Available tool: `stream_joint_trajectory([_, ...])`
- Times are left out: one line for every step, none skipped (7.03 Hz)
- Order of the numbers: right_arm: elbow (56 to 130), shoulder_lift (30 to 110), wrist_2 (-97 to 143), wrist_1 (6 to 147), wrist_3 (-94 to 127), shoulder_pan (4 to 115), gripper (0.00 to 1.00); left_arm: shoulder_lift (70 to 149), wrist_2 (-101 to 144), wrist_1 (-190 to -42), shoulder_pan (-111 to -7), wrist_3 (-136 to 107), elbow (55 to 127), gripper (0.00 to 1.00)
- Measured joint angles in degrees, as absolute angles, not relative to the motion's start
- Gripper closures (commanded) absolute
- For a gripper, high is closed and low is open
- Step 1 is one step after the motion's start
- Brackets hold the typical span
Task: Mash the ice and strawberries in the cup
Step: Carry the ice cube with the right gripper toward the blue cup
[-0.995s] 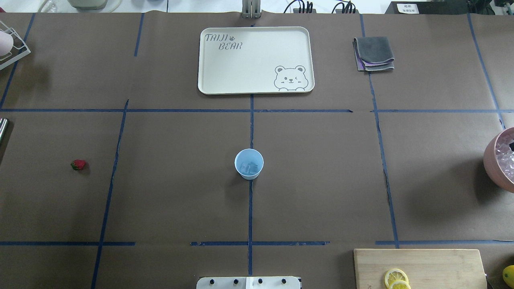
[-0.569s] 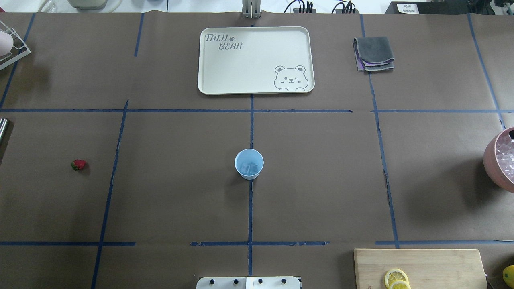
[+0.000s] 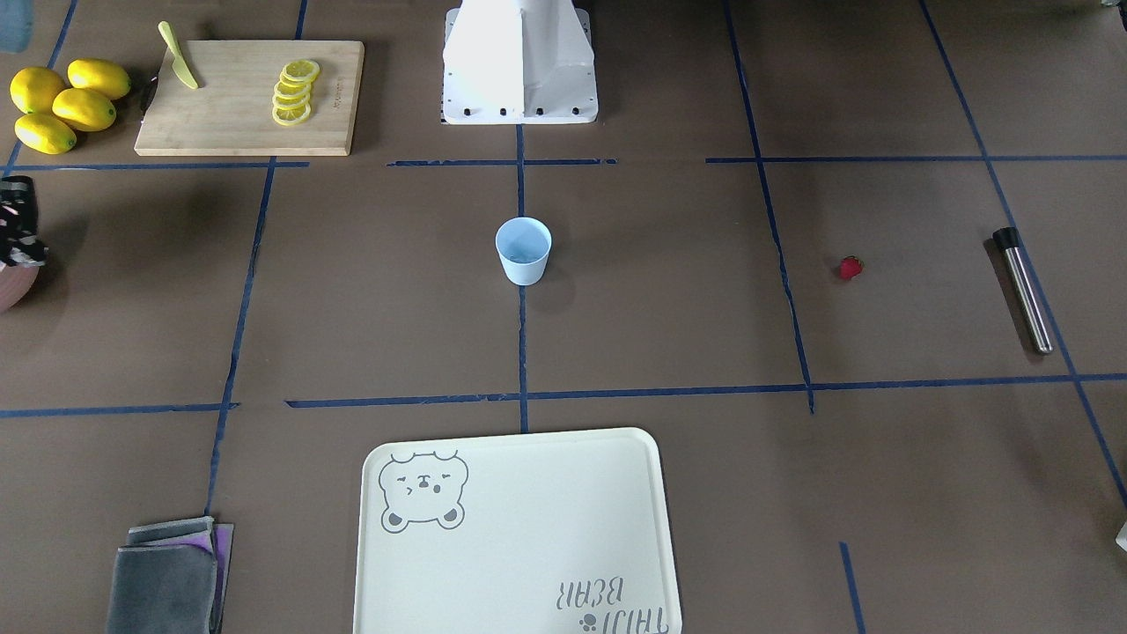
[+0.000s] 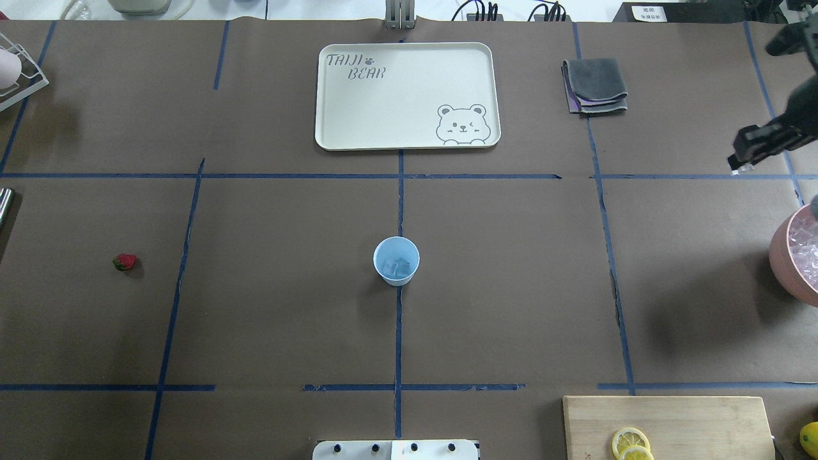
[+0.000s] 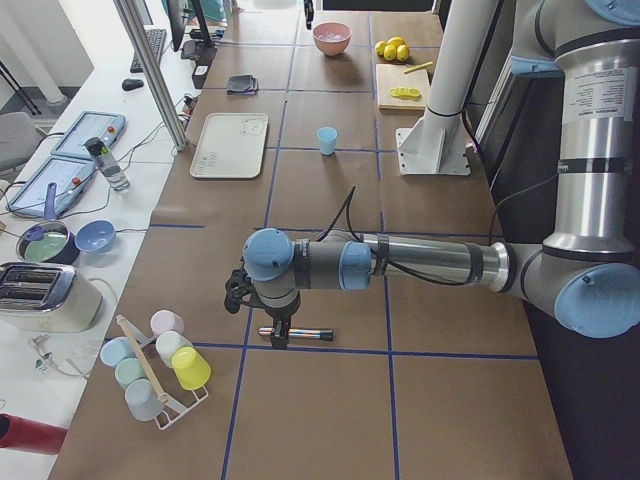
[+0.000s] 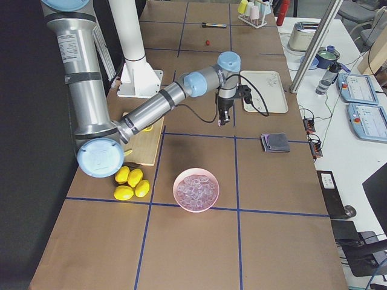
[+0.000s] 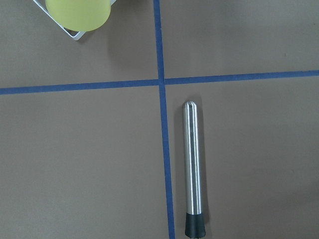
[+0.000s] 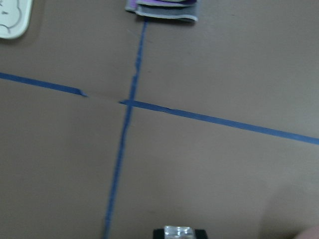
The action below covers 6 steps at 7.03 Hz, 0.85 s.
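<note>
The pale blue cup [image 4: 396, 260] stands upright at the table's middle, with ice [image 4: 397, 266] inside it. It also shows in the front view [image 3: 524, 251]. The strawberry [image 4: 125, 262] lies alone on the table far to the left. My right gripper [image 4: 736, 167] hangs at the right edge, above the table beyond the pink bowl. In the right wrist view its fingertips [image 8: 159, 233] pinch a clear ice cube [image 8: 178, 231]. My left gripper [image 5: 278, 335] shows only in the left side view, over a steel muddler [image 7: 193, 169]. I cannot tell whether it is open.
A pink bowl [image 4: 781, 255] of ice cubes sits at the right edge. A cream tray [image 4: 332, 128] and a folded grey cloth [image 4: 595, 86] lie at the far side. A cutting board [image 4: 664, 421] with lemon slices is near right. A rack of cups [image 5: 160, 370] stands far left.
My right gripper has risen from the pink bowl at the right edge and come into the overhead view beyond it. The cup and strawberry have not moved.
</note>
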<state>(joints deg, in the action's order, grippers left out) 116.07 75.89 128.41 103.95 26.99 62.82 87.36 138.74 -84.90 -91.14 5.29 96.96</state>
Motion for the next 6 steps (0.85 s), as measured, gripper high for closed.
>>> stream_joint_trajectory([115.0,68.8,125.3,105.8,37.0,55.8,1.00,87.4,138.7,-84.9,-91.1,5.4,96.7,0.00])
stream_joint_trajectory([112.0,61.5,120.4,106.3,46.7,48.2,1.00,87.4,138.7,-84.9,-91.1,5.4,96.5,0.00])
stream_joint_trajectory([108.2,55.2,116.6,106.4,54.0,42.5,1.00,87.4,138.7,-84.9,-91.1,5.5,96.3,0.00])
stream_joint_trajectory([105.1,50.4,114.2,106.3,59.1,38.3,1.00,87.4,138.7,-84.9,-91.1,5.5,96.1,0.00])
stream_joint_trajectory([102.7,47.3,112.1,104.9,62.9,35.0,1.00,87.4,138.7,-84.8,-91.1,5.5,96.0,0.00])
stream_joint_trajectory([100.1,45.7,110.4,101.8,65.7,32.5,1.00,87.4,138.7,-84.8,-91.1,5.6,95.8,0.00])
